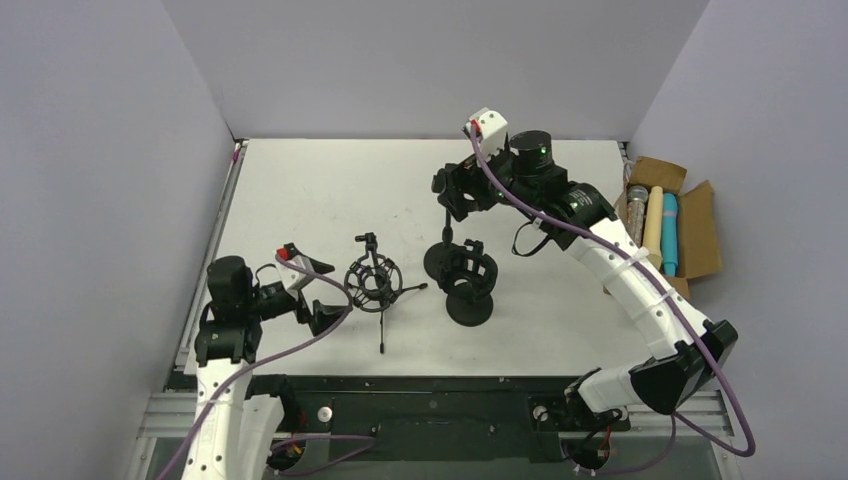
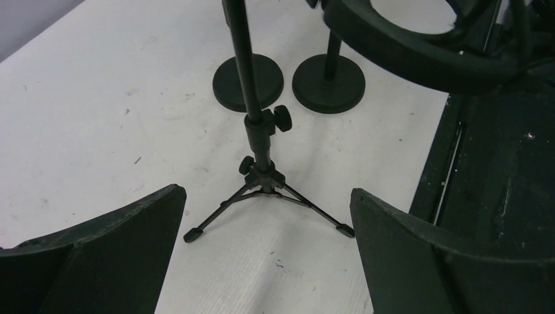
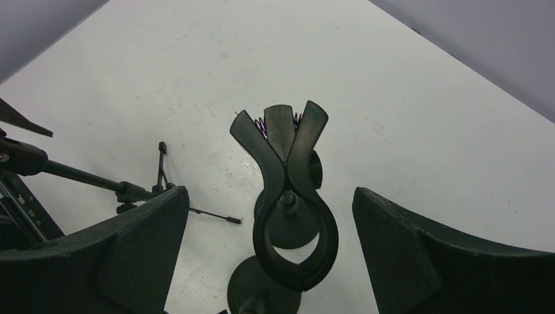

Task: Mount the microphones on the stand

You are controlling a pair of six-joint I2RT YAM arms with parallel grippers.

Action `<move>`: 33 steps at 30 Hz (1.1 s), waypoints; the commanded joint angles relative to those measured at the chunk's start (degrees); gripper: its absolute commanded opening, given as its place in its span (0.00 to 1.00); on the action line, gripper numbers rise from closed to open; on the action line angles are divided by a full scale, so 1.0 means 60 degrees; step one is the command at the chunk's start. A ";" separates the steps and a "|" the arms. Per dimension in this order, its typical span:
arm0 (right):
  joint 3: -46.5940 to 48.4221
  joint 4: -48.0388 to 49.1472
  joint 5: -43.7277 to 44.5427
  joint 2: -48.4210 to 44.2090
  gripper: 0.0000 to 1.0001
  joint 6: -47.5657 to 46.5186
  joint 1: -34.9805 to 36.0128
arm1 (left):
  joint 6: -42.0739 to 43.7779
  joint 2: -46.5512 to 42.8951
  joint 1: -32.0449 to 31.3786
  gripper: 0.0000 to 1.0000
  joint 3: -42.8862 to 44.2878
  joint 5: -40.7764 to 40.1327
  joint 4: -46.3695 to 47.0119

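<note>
The microphones [image 1: 655, 222] lie side by side in a box [image 1: 700, 225] just off the table's [image 1: 300, 190] right edge, near its far corner; their long axes run near to far, roughly parallel to that edge; one has a grey mesh head at the far end, with a cream one and then a teal one beside it to the right. The right gripper [image 3: 269, 191] hangs above a clip stand [image 3: 288, 196], fingers wide apart and holding nothing; the clip's ring opens toward the camera. The left gripper [image 1: 318, 290] is also spread and holds nothing; it faces the tripod stand [image 1: 375, 285] just beside it, near the table's front edge. Two round-base stands [image 1: 470, 290] stand close together at mid-table; bare white surface lies between them and the box, and across the far left.
</note>
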 commanded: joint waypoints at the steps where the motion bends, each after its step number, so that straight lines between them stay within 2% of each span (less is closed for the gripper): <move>1: 0.0617 -0.0249 0.0633 0.0427 0.90 -0.0472 0.0175 | -0.3864 -0.1117 -0.0904 0.96 -0.0971 -0.1527 0.4216; 3: 0.0642 -0.0245 0.0945 0.0600 0.86 -0.0501 0.0186 | -0.4563 -0.1348 -0.1707 0.96 -0.1372 -0.2588 0.5092; 6: 0.0681 -0.0162 0.1226 0.0806 0.74 -0.0564 0.0211 | -0.4176 -0.1198 -0.2953 0.96 -0.1417 -0.3805 0.5046; 8: 0.0713 -0.0100 0.1377 0.0948 0.62 -0.0596 0.0204 | -0.3956 -0.1072 -0.3446 0.96 -0.1479 -0.4134 0.5273; 10: 0.0775 -0.0067 0.1401 0.1085 0.48 -0.0580 0.0203 | -0.3831 -0.0723 -0.3789 0.96 -0.1428 -0.4294 0.5632; 11: 0.0815 -0.0061 0.1403 0.1170 0.37 -0.0556 0.0203 | -0.3819 -0.0594 -0.3970 0.96 -0.1399 -0.4364 0.5791; 12: 0.0908 -0.0068 0.1411 0.1201 0.32 -0.0549 0.0203 | -0.3792 -0.0343 -0.4025 0.96 -0.1409 -0.4494 0.6174; 13: 0.0969 -0.0062 0.1430 0.1261 0.20 -0.0544 0.0203 | -0.3800 -0.0221 -0.4077 0.96 -0.1482 -0.4537 0.6421; 14: 0.1067 -0.0013 0.1502 0.1291 0.14 -0.0536 0.0203 | -0.3882 0.0062 -0.4085 0.96 -0.1523 -0.4632 0.6924; 15: 0.1115 0.0080 0.1578 0.1309 0.03 -0.0541 0.0195 | -0.3918 0.0201 -0.4092 0.96 -0.1602 -0.4665 0.7155; 16: 0.1213 0.0151 0.1748 0.1307 0.00 -0.0542 0.0172 | -0.3993 0.0493 -0.4093 0.96 -0.1649 -0.4715 0.7602; 22: 0.2611 0.0501 0.2321 0.2011 0.00 -0.0488 -0.0248 | -0.4354 0.1495 -0.4108 0.96 -0.2180 -0.5141 0.9406; 26: 0.2993 0.1573 0.2410 0.2526 0.00 0.0043 -0.0713 | -0.4604 0.1783 -0.4105 0.96 -0.2617 -0.4955 1.0305; 33: 0.3256 0.3502 0.2653 0.3718 0.00 0.1390 -0.1461 | -0.4670 0.0848 -0.4095 0.96 -0.3405 -0.5249 1.0409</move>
